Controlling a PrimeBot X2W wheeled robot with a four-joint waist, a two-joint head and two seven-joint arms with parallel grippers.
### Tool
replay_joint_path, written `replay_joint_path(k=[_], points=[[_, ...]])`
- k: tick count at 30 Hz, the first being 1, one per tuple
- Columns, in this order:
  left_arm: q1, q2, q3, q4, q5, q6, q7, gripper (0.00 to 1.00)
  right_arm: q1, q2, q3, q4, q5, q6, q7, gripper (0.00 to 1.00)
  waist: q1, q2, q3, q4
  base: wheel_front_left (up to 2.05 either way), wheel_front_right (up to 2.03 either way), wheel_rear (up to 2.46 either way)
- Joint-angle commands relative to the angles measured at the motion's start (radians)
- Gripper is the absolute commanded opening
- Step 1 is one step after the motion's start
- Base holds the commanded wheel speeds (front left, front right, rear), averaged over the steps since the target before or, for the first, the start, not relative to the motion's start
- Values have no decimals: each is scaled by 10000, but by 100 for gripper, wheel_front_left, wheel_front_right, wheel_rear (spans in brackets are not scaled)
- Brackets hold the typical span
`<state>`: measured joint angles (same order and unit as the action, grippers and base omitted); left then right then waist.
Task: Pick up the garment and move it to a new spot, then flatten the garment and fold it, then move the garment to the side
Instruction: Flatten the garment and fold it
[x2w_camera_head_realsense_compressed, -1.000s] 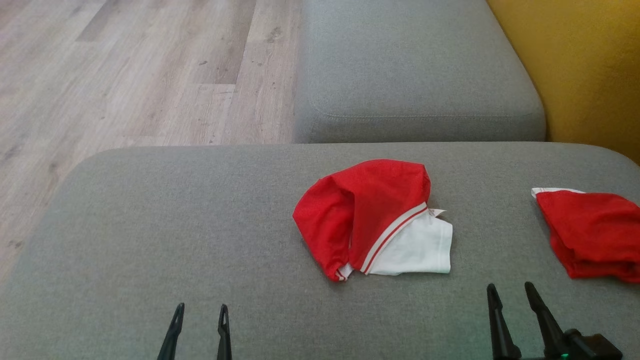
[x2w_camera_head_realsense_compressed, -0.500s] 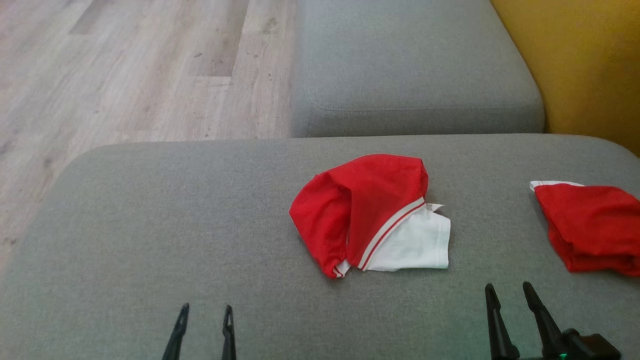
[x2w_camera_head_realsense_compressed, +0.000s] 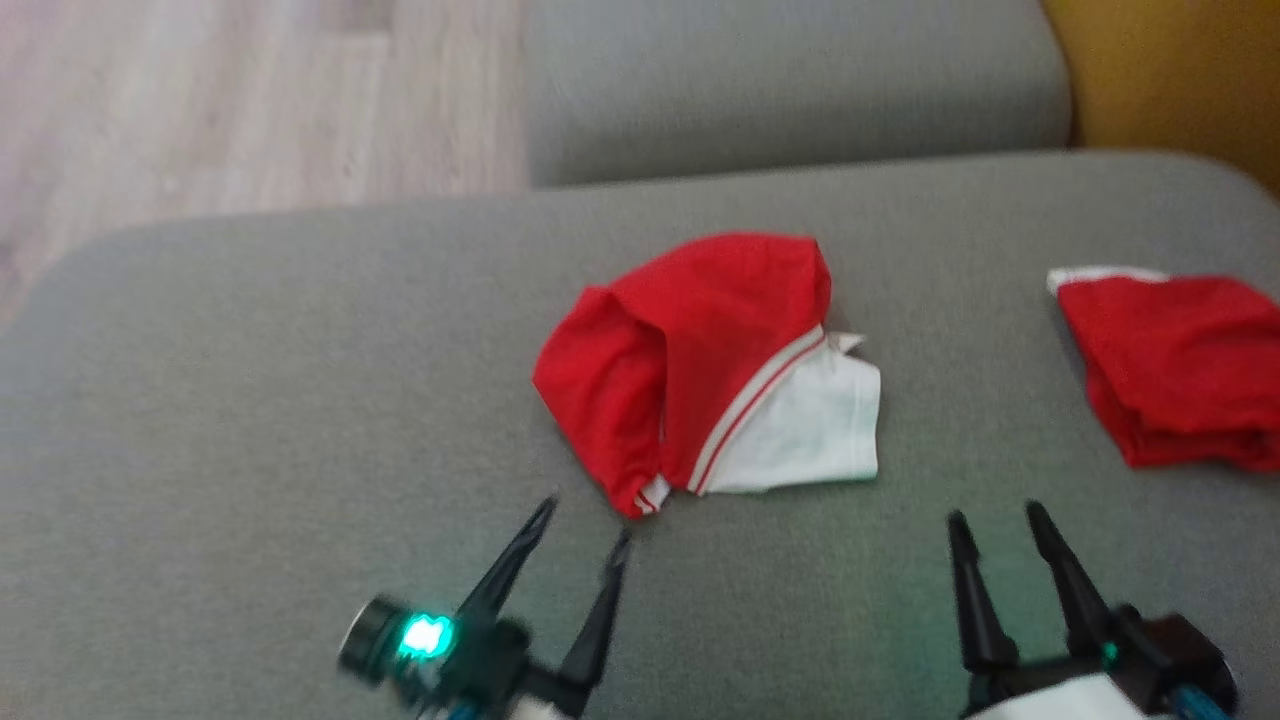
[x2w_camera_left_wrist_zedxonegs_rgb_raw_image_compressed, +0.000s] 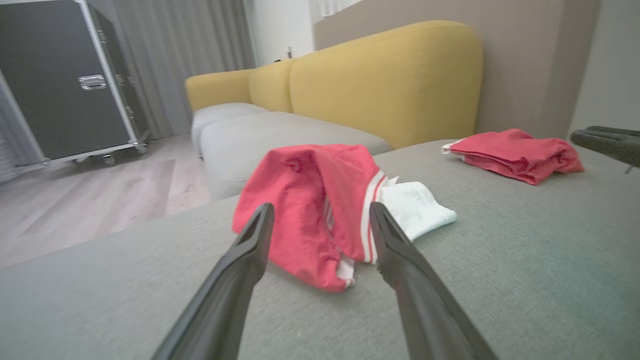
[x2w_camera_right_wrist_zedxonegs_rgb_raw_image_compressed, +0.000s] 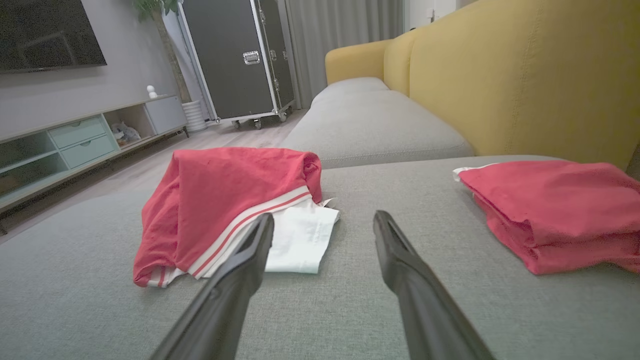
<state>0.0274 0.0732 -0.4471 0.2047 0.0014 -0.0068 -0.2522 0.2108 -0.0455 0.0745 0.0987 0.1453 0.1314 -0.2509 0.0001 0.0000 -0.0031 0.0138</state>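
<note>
**Grey cushion: left arm closing in**

Grey woven sofa cushion (x2w_camera_head_realsense_compressed: 250, 400) spreads across the head view, and the crumpled red-and-white jersey garment (x2w_camera_head_realsense_compressed: 700, 340) lies on it just above frame centre. Big change from a second ago: the left gripper (x2w_camera_head_realsense_compressed: 585, 520) has pushed up from the bottom edge, its green light now in shot and its fingers angled at the garment's near red corner. They are spread wide, hold nothing, and stop just short of the cloth. The whole picture has slid too, so the head has moved. The right gripper (x2w_camera_head_realsense_compressed: 995, 514) sits at lower right, also parted and empty. I read this as the pick-up approach, with no grasp yet.

At upper right lies a second, folded red garment (x2w_camera_head_realsense_compressed: 1170, 370), well apart. The left wrist view frames the garment's near corner between its fingers. The right wrist view adds the room: a black flight case (x2w_camera_right_wrist_zedxonegs_rgb_raw_image_compressed: 235, 55), a pale media unit (x2w_camera_right_wrist_zedxonegs_rgb_raw_image_compressed: 75, 135) and a yellow sofa back (x2w_camera_right_wrist_zedxonegs_rgb_raw_image_compressed: 525, 75).
</note>
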Motion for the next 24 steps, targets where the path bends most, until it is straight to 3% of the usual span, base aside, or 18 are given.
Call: replay_joint_path(k=[1,13,24], points=[[-1010,-155,-22,89,145,-147,-95,100,-699,-202,380,-362,-79,-7,-109,100,-1,0,853,-379,0,0,0],[-4674,-226,-2469,4096,-77,-822,-95,100,-1743,-365,831,-333,-127,-7,-109,100,-1,0,2089,-1468,0,0,0],[-6272,-228,-2806,7182,-1310,16,525,100,-1969,-335,977,-321,-79,-7,-109,100,-1,0,2340,-2255,0,0,0]])
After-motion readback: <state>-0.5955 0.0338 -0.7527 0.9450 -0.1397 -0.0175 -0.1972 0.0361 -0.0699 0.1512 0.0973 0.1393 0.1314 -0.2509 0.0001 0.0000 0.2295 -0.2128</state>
